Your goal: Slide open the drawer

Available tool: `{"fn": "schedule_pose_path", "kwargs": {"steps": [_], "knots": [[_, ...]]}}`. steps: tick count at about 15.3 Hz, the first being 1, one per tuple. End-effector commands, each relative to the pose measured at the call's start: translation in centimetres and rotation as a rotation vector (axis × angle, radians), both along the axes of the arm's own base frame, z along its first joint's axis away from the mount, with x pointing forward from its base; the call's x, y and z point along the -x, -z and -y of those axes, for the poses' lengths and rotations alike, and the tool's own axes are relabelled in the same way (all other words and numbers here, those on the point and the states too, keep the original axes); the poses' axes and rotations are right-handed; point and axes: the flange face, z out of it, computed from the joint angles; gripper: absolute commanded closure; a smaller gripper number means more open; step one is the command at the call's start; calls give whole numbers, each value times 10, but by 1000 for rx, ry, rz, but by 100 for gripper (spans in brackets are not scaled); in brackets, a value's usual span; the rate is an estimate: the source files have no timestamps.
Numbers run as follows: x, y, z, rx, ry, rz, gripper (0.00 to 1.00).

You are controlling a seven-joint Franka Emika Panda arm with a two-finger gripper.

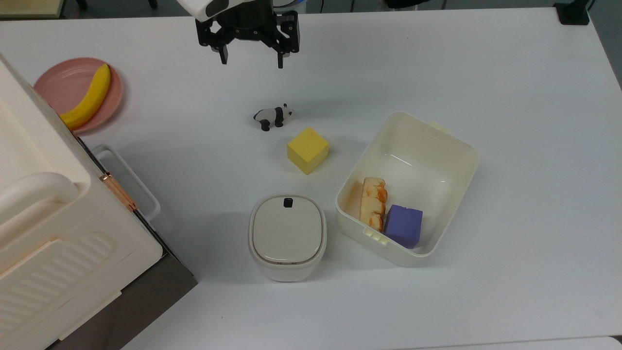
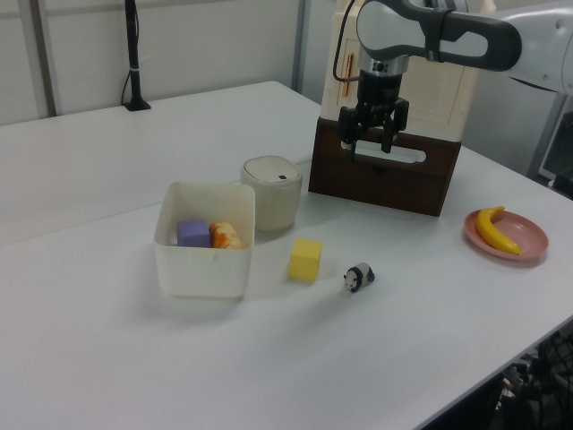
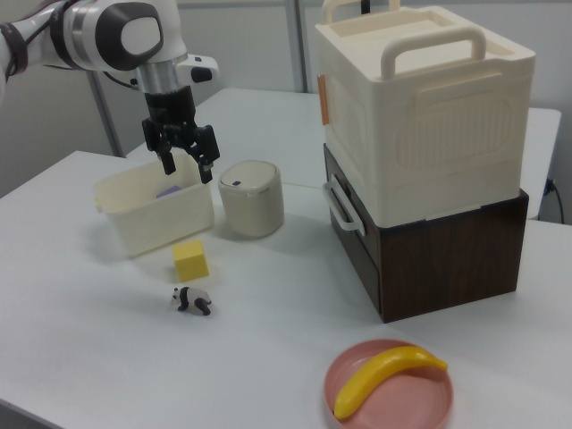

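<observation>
A white table [image 1: 486,73] fills the top view. The drawer [image 1: 141,287] sits shut at the top view's lower left under a cream box [image 1: 53,233], its white handle [image 1: 127,176] jutting toward the table's middle. The gripper [image 1: 250,59] hangs high, well apart from that handle, fingers spread and holding nothing. A panda [image 1: 272,117], a yellow cube [image 1: 307,149], a lidded bin [image 1: 287,236] and a tub [image 1: 427,160] lie away from the handle, as does a banana [image 1: 90,97].

In the left view, the gripper [image 2: 372,143] appears in front of the drawer [image 2: 385,175], but only by line of sight.

In the right view, the gripper [image 3: 183,161] lines up with the tub [image 3: 152,214] only by line of sight, far from the handle [image 3: 338,207]. To do this well, it should probably descend beside the handle, turn so the fingers straddle the bar, close, then pull straight out along the drawer's axis, keeping off the bin [image 3: 252,198].
</observation>
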Motion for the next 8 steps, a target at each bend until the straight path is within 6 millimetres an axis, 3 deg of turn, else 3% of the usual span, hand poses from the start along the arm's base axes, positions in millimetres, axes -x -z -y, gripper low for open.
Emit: {"fn": "schedule_pose_path", "kwargs": {"steps": [1,3,8], "knots": [[7,-2,2,-23,-13,13,4],[0,-3,5,-15,-97,51,4],[-7,11,42,2,-375,21,3]]}}
